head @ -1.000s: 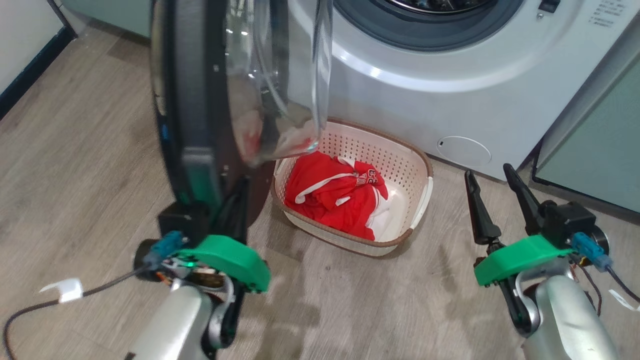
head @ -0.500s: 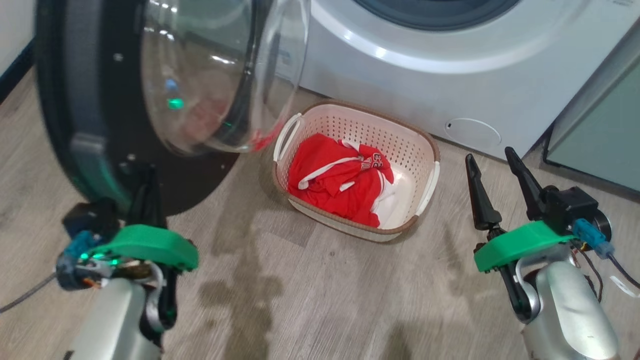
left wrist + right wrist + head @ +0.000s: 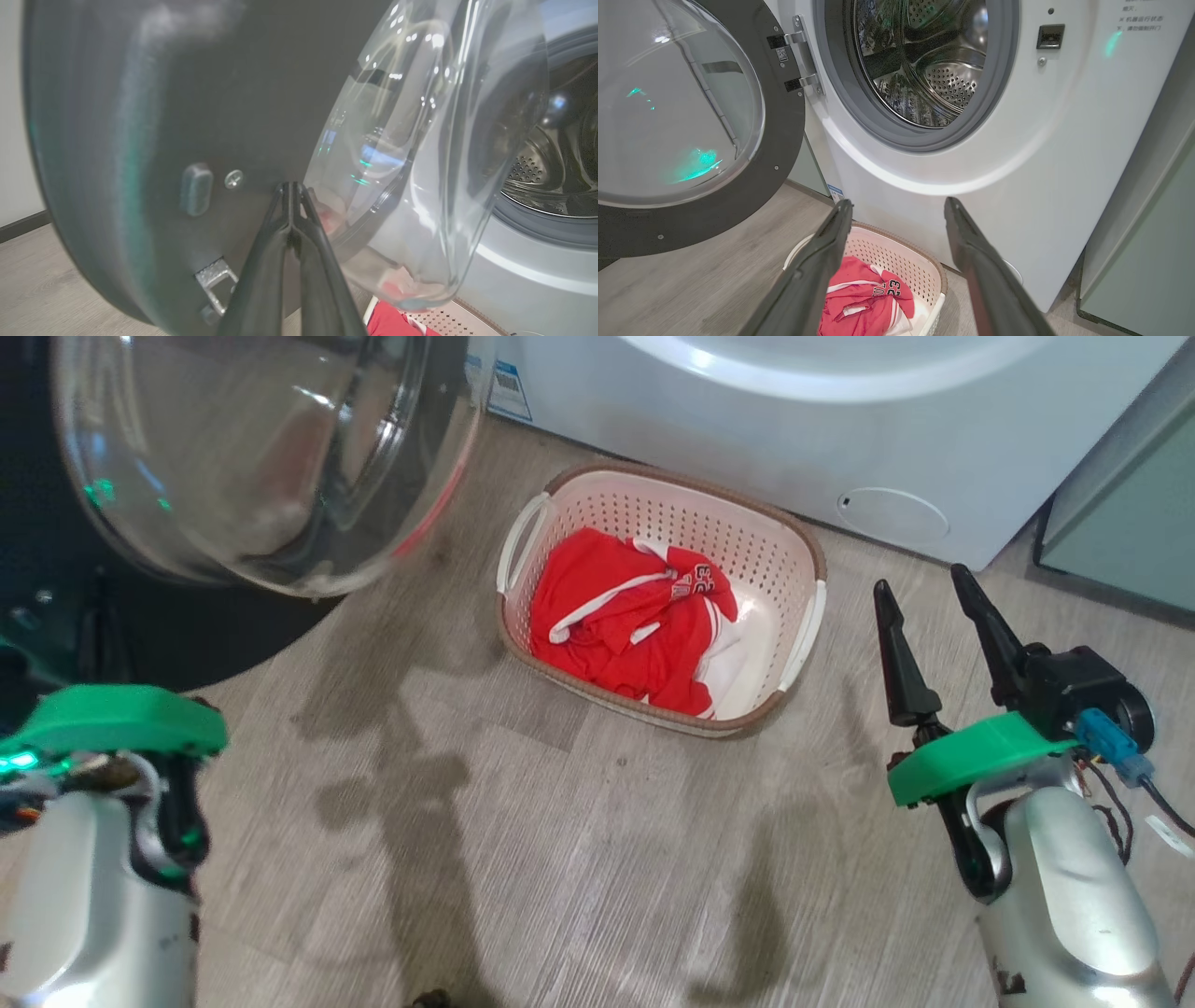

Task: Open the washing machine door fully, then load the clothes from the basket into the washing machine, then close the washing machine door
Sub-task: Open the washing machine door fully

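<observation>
Jaws, left gripper [image 3: 292, 186]: pressing together, tips against washing machine door [image 3: 261, 457], which is standing seemingly wide open. Centre: clothes [image 3: 625, 625] are lying in basket [image 3: 653, 513] before washing machine [image 3: 709, 439], loading not begun. Right gripper [image 3: 921, 581]: jaws are gaping, holding nothing; door-closing is waiting.
</observation>
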{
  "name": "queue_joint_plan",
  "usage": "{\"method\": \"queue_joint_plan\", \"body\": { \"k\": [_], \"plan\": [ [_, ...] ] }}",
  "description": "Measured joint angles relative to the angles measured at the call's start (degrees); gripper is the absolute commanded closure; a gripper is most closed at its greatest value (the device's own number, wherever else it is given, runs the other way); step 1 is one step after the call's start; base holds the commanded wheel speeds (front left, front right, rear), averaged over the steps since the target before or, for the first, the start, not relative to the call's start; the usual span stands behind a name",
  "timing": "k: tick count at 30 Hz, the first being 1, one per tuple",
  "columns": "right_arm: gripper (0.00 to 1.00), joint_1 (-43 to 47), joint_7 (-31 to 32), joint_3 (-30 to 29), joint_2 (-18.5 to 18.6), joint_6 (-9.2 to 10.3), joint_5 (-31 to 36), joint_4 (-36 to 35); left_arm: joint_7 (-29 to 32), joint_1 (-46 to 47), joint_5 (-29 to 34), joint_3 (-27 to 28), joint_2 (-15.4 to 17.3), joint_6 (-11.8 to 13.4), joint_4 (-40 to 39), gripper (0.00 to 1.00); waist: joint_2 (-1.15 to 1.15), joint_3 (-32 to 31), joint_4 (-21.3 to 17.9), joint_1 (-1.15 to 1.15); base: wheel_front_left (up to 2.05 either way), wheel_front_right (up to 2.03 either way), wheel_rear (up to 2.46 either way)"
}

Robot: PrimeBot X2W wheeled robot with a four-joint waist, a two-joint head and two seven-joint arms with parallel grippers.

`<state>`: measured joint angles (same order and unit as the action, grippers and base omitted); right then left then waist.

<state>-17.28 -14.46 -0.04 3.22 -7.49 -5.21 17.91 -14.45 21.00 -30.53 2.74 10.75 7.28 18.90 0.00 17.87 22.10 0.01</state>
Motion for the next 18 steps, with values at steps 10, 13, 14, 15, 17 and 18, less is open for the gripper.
{"method": "queue_joint_plan", "body": {
  "k": [10, 13, 14, 15, 17, 18],
  "plan": [
    [0.0, -0.65, 0.01, -0.43, 0.01, 0.0, 0.22, -0.37, 0.0, 4.76, 3.58, 10.0, -1.64, -6.32, 5.49, 1.0, 0.0, 1.82, -0.17, 0.0, 0.0, 0.0, 0.0],
    [0.0, -1.08, 0.01, -0.49, 0.01, 0.0, 0.22, -0.44, 0.0, 5.86, 4.6, 11.59, -1.69, -7.46, 6.76, 1.0, 0.0, 1.9, -0.12, 0.0, 0.0, 0.0, 0.0],
    [0.0, -1.11, 0.01, -0.51, 0.01, 0.0, 0.22, -0.48, 0.0, 6.34, 5.13, 12.29, -1.76, -8.0, 7.32, 1.0, 0.0, 1.91, -0.11, 0.0, 0.0, 0.0, 0.0],
    [0.0, -1.1, 0.01, -0.52, 0.01, 0.0, 0.22, -0.47, 0.0, 6.75, 5.68, 12.88, -1.85, -8.4, 7.83, 1.0, 0.0, 1.9, -0.11, 0.0, 0.0, 0.0, 0.0],
    [0.0, -1.1, 0.01, -0.54, 0.01, 0.0, 0.21, -0.46, 0.0, 7.49, 6.77, 14.24, -2.24, -9.2, 8.54, 1.0, 0.0, 1.81, -0.17, 0.0, 0.0, 0.0, 0.0],
    [0.0, -1.1, 0.01, -0.53, 0.01, 0.0, 0.2, -0.45, 0.0, 7.71, 7.32, 14.83, -2.44, -9.43, 8.8, 1.0, 0.0, 1.73, -0.23, 0.0, 0.0, 0.0, 0.0]
  ]
}}
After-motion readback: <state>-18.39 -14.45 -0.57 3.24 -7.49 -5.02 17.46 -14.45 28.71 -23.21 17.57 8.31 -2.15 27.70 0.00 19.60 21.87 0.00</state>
